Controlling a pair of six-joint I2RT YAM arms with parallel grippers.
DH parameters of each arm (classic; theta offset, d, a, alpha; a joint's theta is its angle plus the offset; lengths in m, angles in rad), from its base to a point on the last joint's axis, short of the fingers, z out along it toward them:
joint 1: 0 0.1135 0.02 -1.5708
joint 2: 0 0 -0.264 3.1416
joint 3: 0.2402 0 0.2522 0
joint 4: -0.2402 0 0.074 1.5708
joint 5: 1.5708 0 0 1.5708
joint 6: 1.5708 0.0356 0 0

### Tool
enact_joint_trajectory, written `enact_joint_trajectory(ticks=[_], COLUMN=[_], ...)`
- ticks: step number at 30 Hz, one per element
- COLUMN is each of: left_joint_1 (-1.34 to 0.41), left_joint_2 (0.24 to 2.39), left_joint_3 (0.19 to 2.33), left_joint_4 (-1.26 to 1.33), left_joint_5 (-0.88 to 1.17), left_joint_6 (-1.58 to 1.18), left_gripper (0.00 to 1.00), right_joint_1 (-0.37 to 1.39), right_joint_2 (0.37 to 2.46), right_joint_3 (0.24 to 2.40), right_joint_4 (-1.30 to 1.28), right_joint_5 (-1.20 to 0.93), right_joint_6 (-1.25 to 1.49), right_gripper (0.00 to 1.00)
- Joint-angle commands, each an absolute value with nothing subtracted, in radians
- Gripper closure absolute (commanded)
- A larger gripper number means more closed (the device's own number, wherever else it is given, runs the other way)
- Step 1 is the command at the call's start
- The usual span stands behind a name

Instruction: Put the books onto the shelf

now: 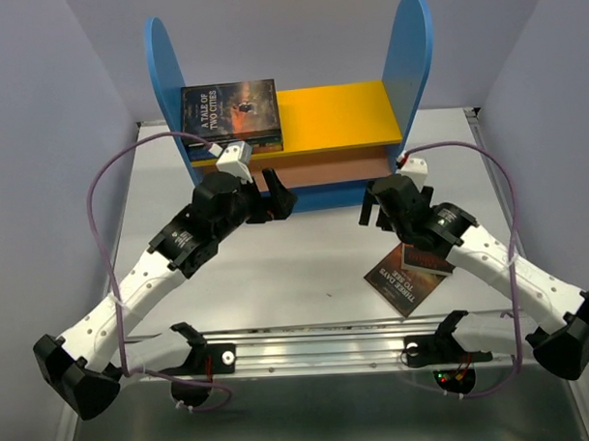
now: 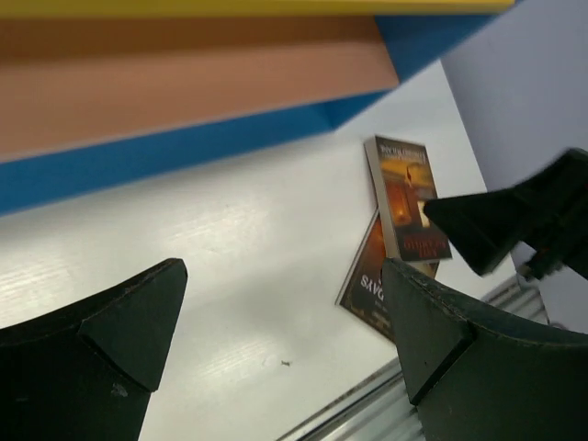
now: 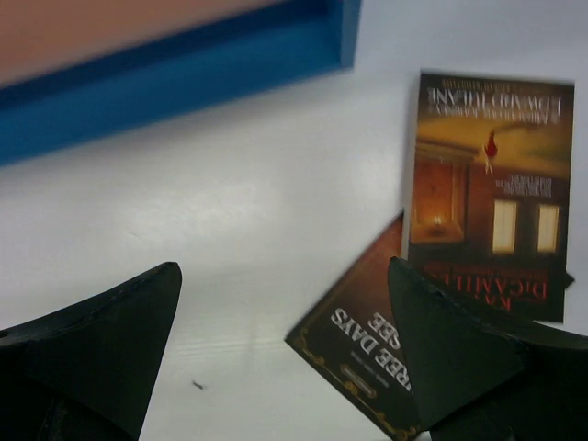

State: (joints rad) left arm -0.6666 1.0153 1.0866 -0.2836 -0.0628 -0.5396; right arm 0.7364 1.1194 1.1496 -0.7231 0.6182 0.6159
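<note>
Left gripper (image 1: 278,194): hanging high just in front of the shelf (image 1: 410,62), its two dark fingers (image 2: 110,349) standing spread wide and pinching nothing, with bare table (image 2: 230,248) showing through the gap. Directly ahead of it, the blue base (image 2: 184,147) of the shelf is running across, the brown lower board (image 2: 184,87) is sitting just above that, and the yellow upper board (image 1: 344,112) is lying higher again. Stack of books (image 1: 230,111): lying flat on the yellow upper board at its left end, beside the left blue side panel, above and a little to the left of the left gripper. The top cover is reading A Tale of Two Cities. Right gripper (image 1: 376,213): hovering near the right end of the blue base, apart from the left gripper. Its fingers (image 3: 101,349) are likewise standing wide open and gripping nothing. The blue base is lying ahead of it and to its left. Three Days to See book (image 3: 354,340): lying face up on the table, skewed, below the right gripper and toward its right finger, which is hiding part of it. Orange-covered book (image 3: 487,193): lying on the table just beyond the right gripper's right finger, overlapping one corner of the Three Days to See book. Both of these books are sitting off to the far right of the left gripper, past its right finger, and well clear of the shelf boards. The right gripper's finger is touching neither book.
</note>
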Motion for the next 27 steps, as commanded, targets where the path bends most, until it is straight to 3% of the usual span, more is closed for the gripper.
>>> enact_joint_trajectory(ticks=[1, 6, 12, 19, 27], left_joint_1=[-0.696, -0.747, -0.824, -0.888, -0.933], left_joint_2=[1.011, 1.060, 1.274, 1.575, 1.880], left_joint_3=[1.006, 0.921, 0.942, 1.184, 1.413], left_joint_4=[-0.137, -0.020, 0.112, 0.221, 0.252], left_joint_5=[0.051, 0.121, 0.186, 0.268, 0.380], left_joint_6=[-0.545, -0.551, -0.581, -0.563, -0.561], left_gripper=[0.01, 0.01, 0.01, 0.01, 0.01], right_joint_1=[0.607, 0.341, 0.091, -0.179, -0.274], right_joint_2=[1.112, 1.091, 1.124, 1.169, 1.379], right_joint_3=[1.034, 0.895, 0.786, 0.733, 0.802], right_joint_4=[-0.807, -0.710, -0.588, -0.411, -0.232], right_joint_5=[0.557, 0.385, 0.285, 0.062, -0.130], right_joint_6=[0.759, 0.678, 0.626, 0.554, 0.528], right_gripper=[0.00, 0.00, 0.00, 0.00, 0.00])
